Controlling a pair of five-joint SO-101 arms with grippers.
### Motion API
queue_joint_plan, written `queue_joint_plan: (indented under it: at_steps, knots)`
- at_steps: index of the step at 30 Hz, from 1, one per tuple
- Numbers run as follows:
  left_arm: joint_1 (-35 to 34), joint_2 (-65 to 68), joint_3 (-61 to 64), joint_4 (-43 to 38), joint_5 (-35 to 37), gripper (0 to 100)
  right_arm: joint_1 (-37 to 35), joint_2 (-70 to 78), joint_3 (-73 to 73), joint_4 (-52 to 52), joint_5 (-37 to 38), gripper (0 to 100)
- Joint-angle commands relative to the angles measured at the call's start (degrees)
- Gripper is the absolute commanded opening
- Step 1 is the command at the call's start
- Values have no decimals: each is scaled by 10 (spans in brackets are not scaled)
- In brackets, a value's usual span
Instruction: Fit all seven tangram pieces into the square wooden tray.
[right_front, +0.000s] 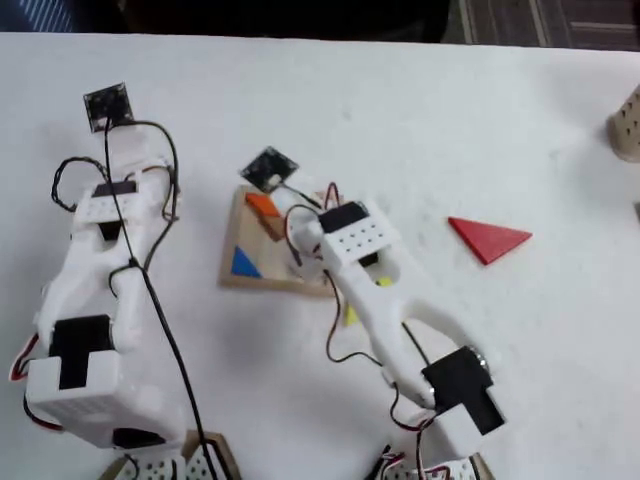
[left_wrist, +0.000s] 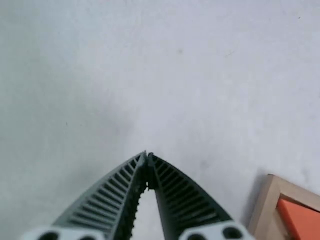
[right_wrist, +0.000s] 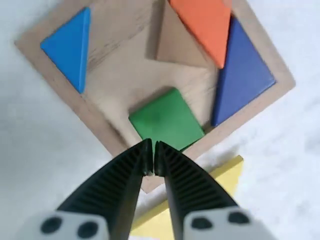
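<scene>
The square wooden tray (right_wrist: 125, 70) lies under my right gripper (right_wrist: 151, 151), which is shut with nothing held. Its tips hover over the tray's rim, right at a green square (right_wrist: 166, 120). Also in the tray are a light blue triangle (right_wrist: 70, 45), an orange piece (right_wrist: 205, 25), a dark blue triangle (right_wrist: 242, 75) and a tan triangle (right_wrist: 175, 45). A yellow piece (right_wrist: 225, 175) lies on the table just outside the rim. A red triangle (right_front: 488, 238) lies well to the right of the tray (right_front: 238, 215). My left gripper (left_wrist: 148, 160) is shut over bare table, with the tray's corner (left_wrist: 264, 210) beside it.
The right arm (right_front: 355, 235) covers the tray's right half in the high view, and the left arm (right_front: 100, 260) stands to the tray's left. Black cables run along both arms. A beige perforated object (right_front: 628, 125) sits at the far right edge. The table is white.
</scene>
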Motion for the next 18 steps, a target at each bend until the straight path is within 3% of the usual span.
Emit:
queue_joint_plan:
  at_steps: [1,18]
  knots:
    - [-5,-3,-18,-14,1,23,7,-15,2,-22,2,18]
    - [-6,-4,-16,-14,1,23,2,63,-14,-93,2,18]
